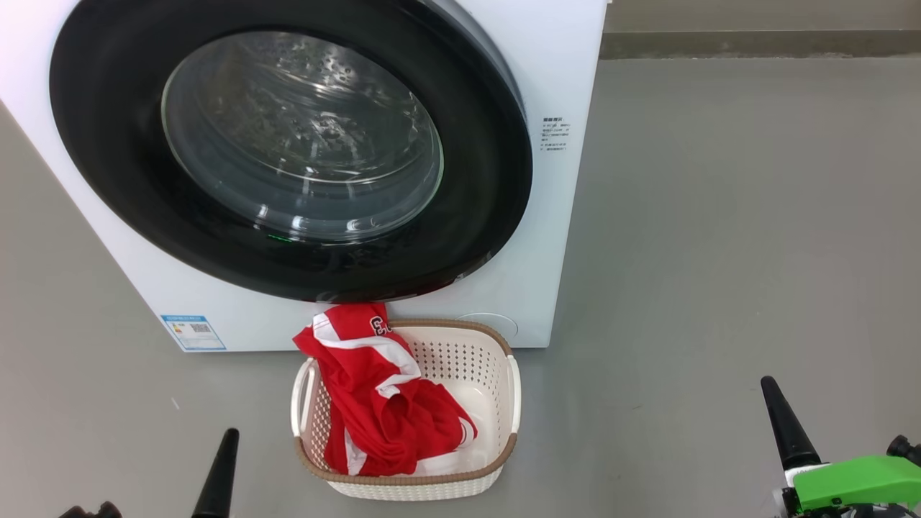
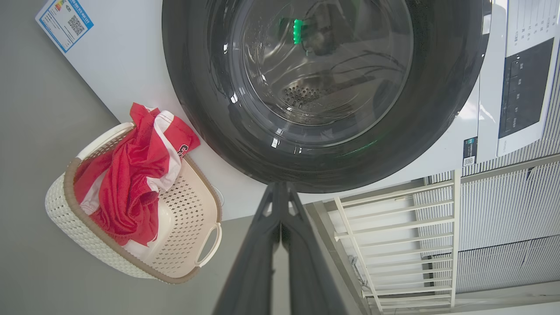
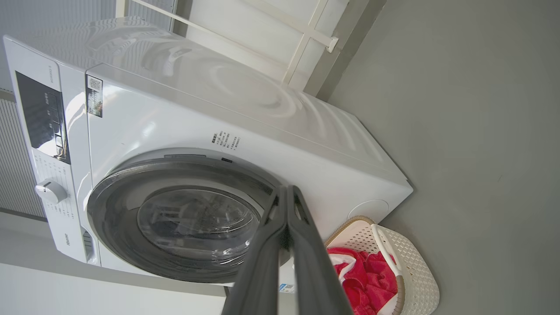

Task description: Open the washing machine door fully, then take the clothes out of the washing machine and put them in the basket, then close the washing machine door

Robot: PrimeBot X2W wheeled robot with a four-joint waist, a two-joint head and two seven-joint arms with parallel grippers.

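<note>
Judging by how things lie, little of the task is left: the washing machine door (image 1: 288, 155) sits flat against the washing machine (image 1: 245, 320) in the upper left of the head view, and the drum behind its glass looks bare of cloth. The clothes (image 1: 381, 403) lie in the basket (image 1: 460, 360), which stands at lower centre just in front of the machine's foot. The left gripper (image 2: 280, 188) and the right gripper (image 3: 286, 190) each have their fingers pressed together on nothing, low in the head view's corners and well apart from door and basket.

What might go wrong is small. Whether the door has latched cannot be told from here; if it has not, it could swing out over the basket. A red fold is heaped over the basket's far left rim, right under the door's black edge, so a knock to the basket could tip it onto the floor (image 1: 719, 216).

That floor is smooth, plain grey and gives little grip to a light basket. A blue label (image 1: 193, 332) marks the machine's lower left corner. The left wrist view shows a white railing (image 2: 393, 245) and a ribbed panel (image 2: 507, 210) beside the machine
</note>
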